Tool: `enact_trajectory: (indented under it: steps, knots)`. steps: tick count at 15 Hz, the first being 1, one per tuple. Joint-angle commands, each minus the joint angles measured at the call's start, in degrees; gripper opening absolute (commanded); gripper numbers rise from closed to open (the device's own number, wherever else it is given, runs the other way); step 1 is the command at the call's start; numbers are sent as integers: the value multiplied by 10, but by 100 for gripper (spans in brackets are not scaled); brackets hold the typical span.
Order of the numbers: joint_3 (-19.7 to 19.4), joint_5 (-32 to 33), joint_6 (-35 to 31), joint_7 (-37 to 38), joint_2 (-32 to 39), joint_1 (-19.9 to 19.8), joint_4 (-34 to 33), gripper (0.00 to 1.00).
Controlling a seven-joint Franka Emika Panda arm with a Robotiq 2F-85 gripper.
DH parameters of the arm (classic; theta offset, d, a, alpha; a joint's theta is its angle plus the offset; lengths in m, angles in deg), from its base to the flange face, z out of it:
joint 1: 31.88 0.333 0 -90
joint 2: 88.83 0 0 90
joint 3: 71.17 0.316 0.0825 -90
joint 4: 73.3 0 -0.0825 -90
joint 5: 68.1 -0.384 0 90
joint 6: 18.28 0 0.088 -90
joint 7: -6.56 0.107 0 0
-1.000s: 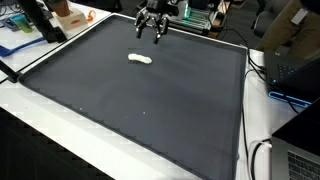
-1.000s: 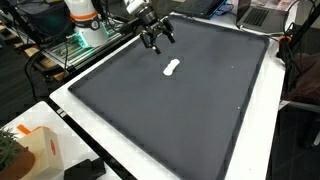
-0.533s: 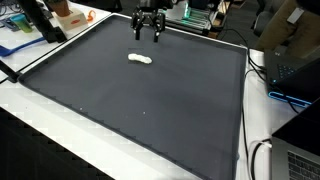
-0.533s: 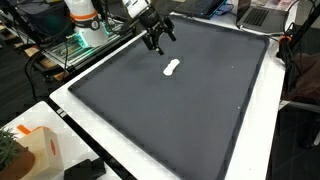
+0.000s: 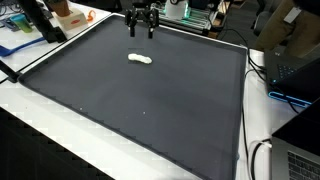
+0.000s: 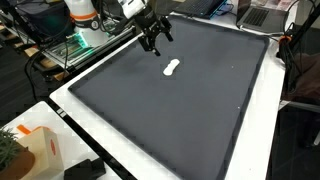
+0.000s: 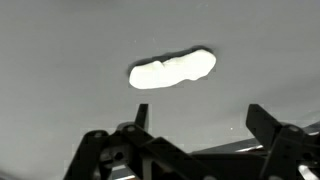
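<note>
A small white elongated lump (image 5: 140,59) lies on the dark mat (image 5: 140,110); it shows in both exterior views (image 6: 172,68) and in the wrist view (image 7: 172,70). My gripper (image 5: 141,31) hangs above the mat's far edge, a short way beyond the lump and not touching it. It also shows in an exterior view (image 6: 153,41). Its fingers (image 7: 266,130) are spread apart with nothing between them. In the wrist view the gripper (image 7: 195,135) sits at the bottom, with the lump ahead of it.
The mat (image 6: 190,100) lies on a white table (image 6: 90,130). An orange-and-white box (image 6: 40,150) stands at one corner. Green equipment (image 5: 195,15) and the robot base (image 6: 85,20) are behind the mat. Laptops and cables (image 5: 290,70) lie along one side.
The gripper has turned a little but otherwise barely moved. The lump has not moved.
</note>
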Motion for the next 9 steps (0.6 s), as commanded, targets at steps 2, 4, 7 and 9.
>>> enact_trajectory:
  steps: [2, 4, 7, 9]
  knots:
    - [-13, 35, 8, -1, 13, -8, -2, 100]
    - [-32, 64, 21, 3, 25, -11, -5, 100]
    - [-74, 141, 46, 7, 48, -17, -16, 100]
    - [-108, 208, 63, 12, 71, -18, -27, 100]
